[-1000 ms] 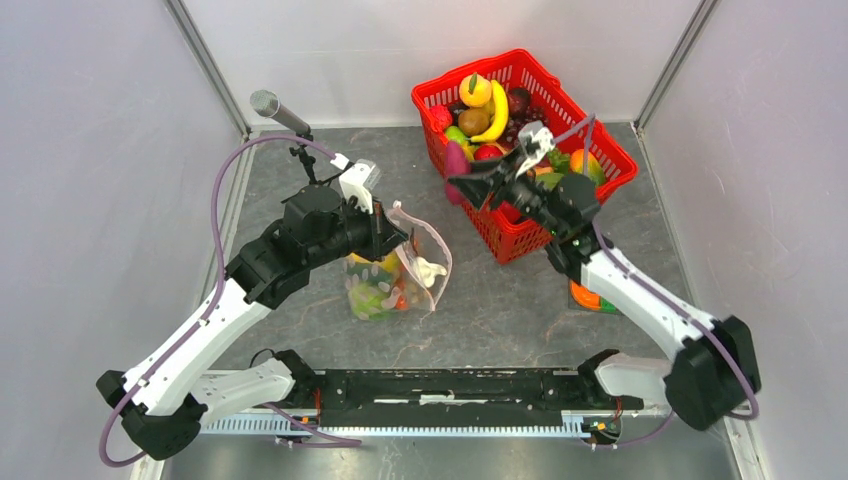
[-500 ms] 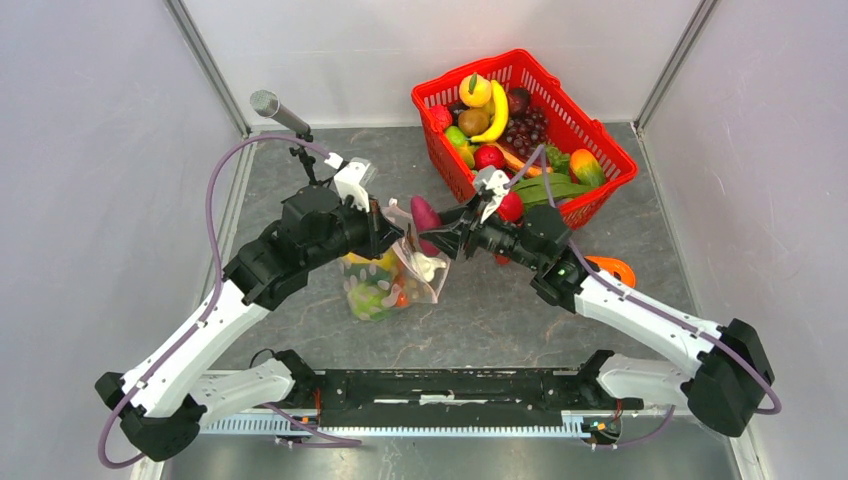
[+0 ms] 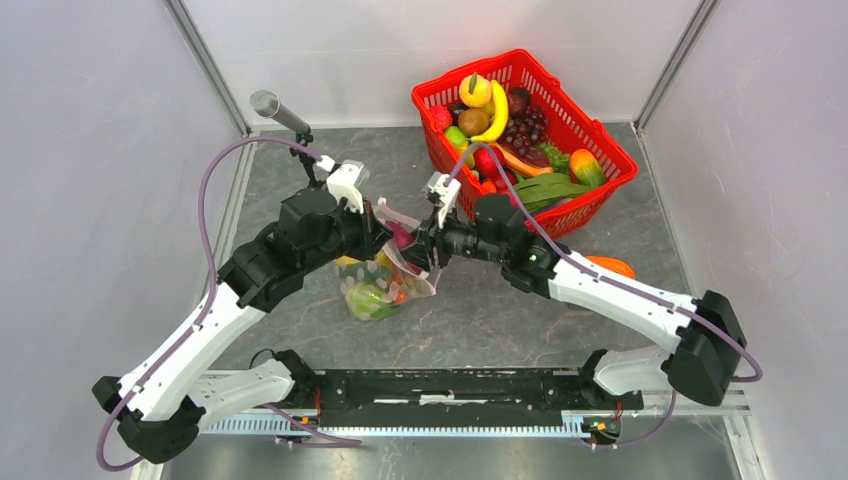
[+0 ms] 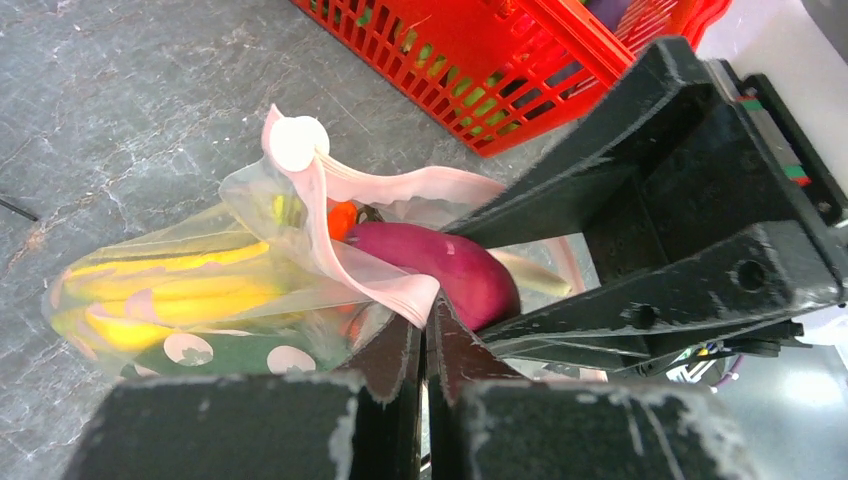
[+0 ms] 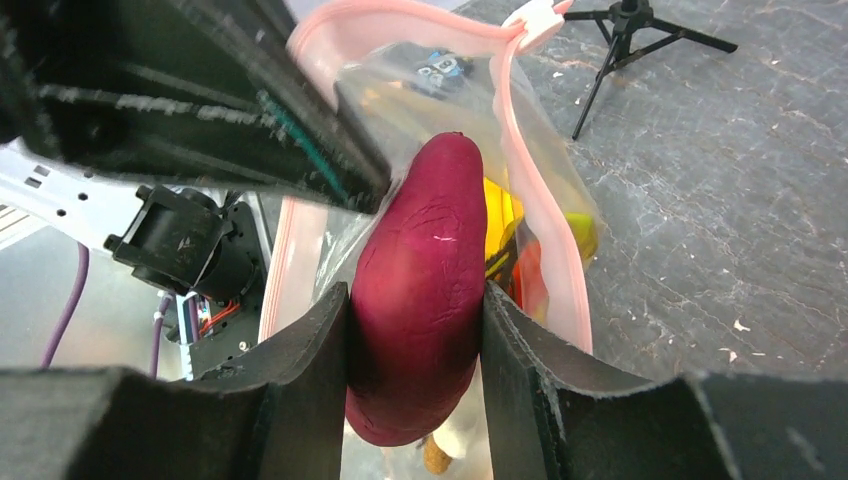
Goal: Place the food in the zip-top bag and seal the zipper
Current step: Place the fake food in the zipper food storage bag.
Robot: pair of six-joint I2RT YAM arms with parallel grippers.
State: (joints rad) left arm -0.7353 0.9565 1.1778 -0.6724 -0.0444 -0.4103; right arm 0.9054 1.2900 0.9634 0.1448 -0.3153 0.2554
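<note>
The zip-top bag (image 3: 382, 288) stands on the grey table with yellow, green and orange food inside. My left gripper (image 3: 384, 232) is shut on its pale pink zipper (image 4: 385, 288) and holds the mouth open; in the left wrist view its tips (image 4: 428, 322) pinch the strip. My right gripper (image 3: 422, 246) is shut on a dark purple oblong food (image 5: 425, 265). The tip of that piece sits in the bag mouth (image 4: 455, 272). A banana (image 4: 165, 298) shows through the dotted plastic. The white zipper slider (image 5: 535, 18) is at the mouth's far end.
A red mesh basket (image 3: 606, 190) with several more toy fruits stands at the back right. An orange item (image 3: 610, 267) lies on the table right of my right arm. A microphone on a small tripod (image 3: 275, 108) stands at the back left.
My right arm has carried the purple food from over the basket leftward into the bag's mouth. My left gripper has kept its hold on the zipper edge, barely shifting.
</note>
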